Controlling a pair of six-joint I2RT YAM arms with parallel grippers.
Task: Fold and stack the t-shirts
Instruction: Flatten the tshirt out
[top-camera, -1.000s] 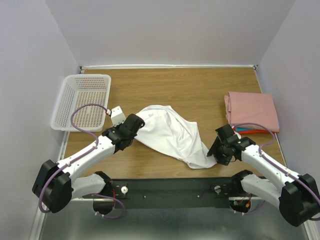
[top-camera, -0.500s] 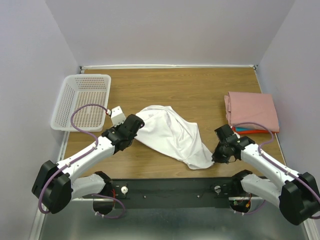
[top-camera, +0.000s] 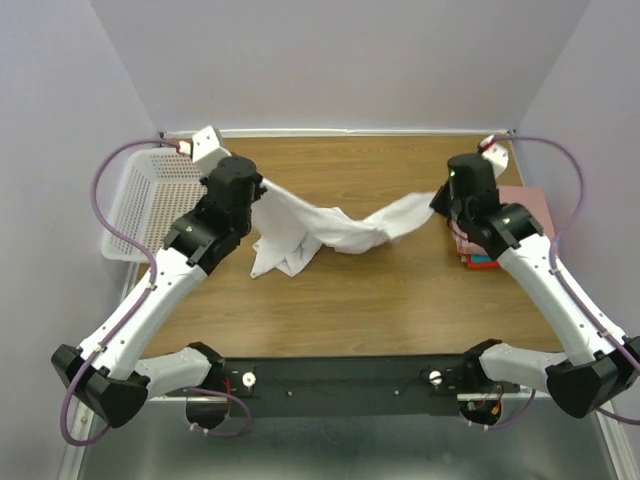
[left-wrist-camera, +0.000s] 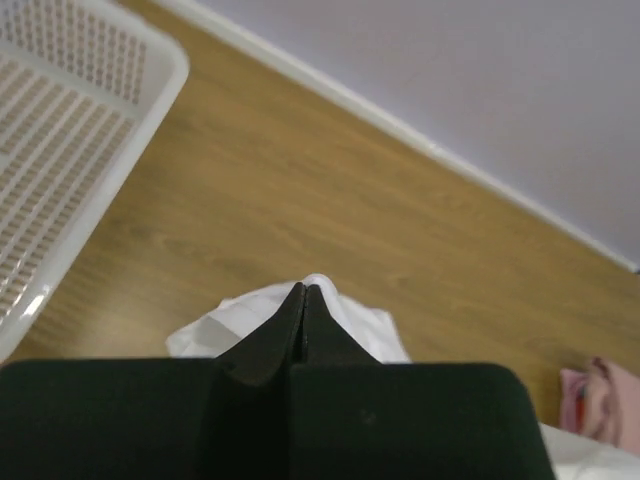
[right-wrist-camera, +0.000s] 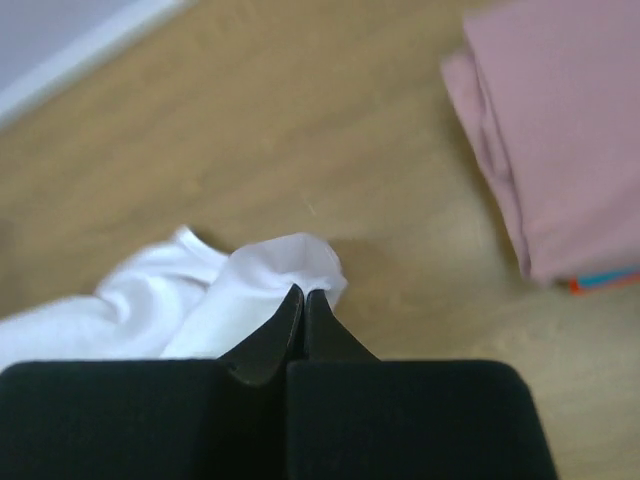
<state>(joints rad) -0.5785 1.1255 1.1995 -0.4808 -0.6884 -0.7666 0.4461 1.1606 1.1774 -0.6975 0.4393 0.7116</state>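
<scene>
- t-shirt (top-camera: 300, 228): plain white
- folded shirt (top-camera: 530, 200): dusty pink
- thin shirts (top-camera: 478, 263) beneath: red-orange, blue
- basket (top-camera: 130, 215): white, perforated
- table (top-camera: 380, 300): brown wood grain

Four t-shirts are counted: one white t-shirt (top-camera: 320, 228), one pink shirt (top-camera: 530, 205), one red-orange shirt (right-wrist-camera: 583, 287) and one blue shirt (right-wrist-camera: 615, 276). One basket (top-camera: 130, 200) is seen. Two grippers are counted, the left gripper (top-camera: 262, 185) and the right gripper (top-camera: 437, 203), and one table (top-camera: 380, 290).

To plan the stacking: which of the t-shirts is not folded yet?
The white t-shirt: it hangs unfolded between the left tool and right tool. The pink t-shirt lies folded at the right.
</scene>
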